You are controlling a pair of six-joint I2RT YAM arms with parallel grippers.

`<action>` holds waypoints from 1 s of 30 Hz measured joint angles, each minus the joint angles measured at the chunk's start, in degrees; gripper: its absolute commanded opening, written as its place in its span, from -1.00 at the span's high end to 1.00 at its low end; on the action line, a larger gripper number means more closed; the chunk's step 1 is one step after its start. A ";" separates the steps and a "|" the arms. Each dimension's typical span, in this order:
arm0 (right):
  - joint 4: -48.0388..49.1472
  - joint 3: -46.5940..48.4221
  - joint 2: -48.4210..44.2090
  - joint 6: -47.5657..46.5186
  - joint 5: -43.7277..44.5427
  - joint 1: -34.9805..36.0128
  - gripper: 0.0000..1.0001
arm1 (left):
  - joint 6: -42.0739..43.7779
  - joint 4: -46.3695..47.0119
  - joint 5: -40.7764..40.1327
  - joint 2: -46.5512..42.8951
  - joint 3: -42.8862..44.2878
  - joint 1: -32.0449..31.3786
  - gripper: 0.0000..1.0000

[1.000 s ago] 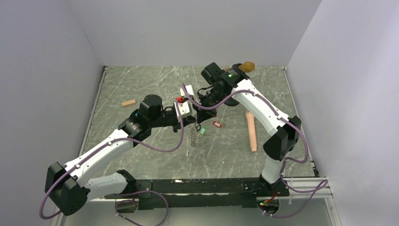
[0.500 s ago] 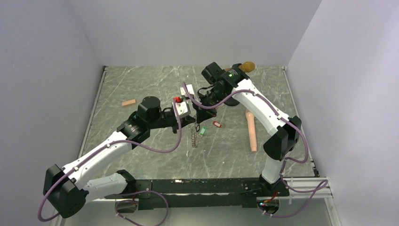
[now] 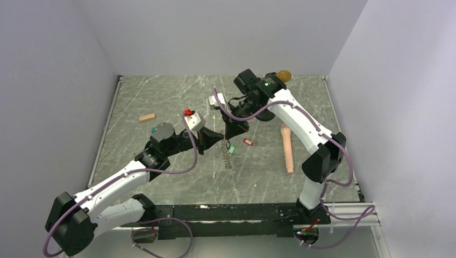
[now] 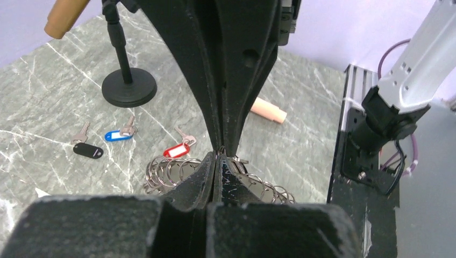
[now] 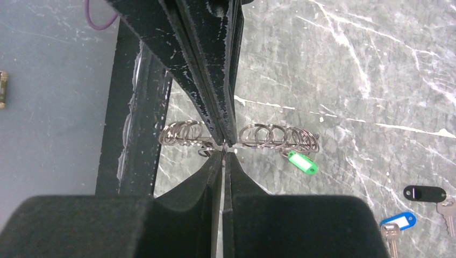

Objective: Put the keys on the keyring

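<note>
Near the middle of the desk, a little toward its far edge, two robot arms meet tip to tip. The left pincer is closed tight, its two fingers pressed together on the wire of the keyring. The right pincer is closed to a hairline gap and grips the same spot from the opposite side. The keyring, a curved chain of small metal loops, hangs between them, seemingly raised off the desk. A green-tagged key lies on the desk beneath it, not threaded on. Three more keys lie loose on the desk. A red-tagged key is just right of the middle. A blue-tagged key and a black-tagged key are nearer the far edge, beside a round black stand base.

Likely risks: both pincers pinch one small point, so an uneven pull could twist the wire free and drop the keyring. The fingertips sit almost touching and could knock each other. With neither pincer free, fetching a loose key means one must let go. The keyring may then swing or sag.
</note>
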 measured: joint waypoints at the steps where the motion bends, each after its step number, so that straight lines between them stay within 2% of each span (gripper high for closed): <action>1: 0.04 0.00 -0.09 0.00 -0.24 -0.07 0.78 | -1.22 1.51 -0.50 -0.22 -0.83 -0.02 1.00; 10: 1.53 0.00 -0.72 0.00 -2.40 -0.26 0.71 | -9.29 13.03 -4.20 -0.72 -5.77 -0.20 1.00; 26: 3.72 0.00 -0.72 0.48 -4.70 -1.03 0.72 | -14.36 21.97 -8.61 -1.66 -10.10 -0.17 1.00; 30: 3.82 -0.02 -0.79 0.55 -5.49 -1.36 1.00 | -15.61 24.02 -8.81 -1.68 -10.80 0.09 1.00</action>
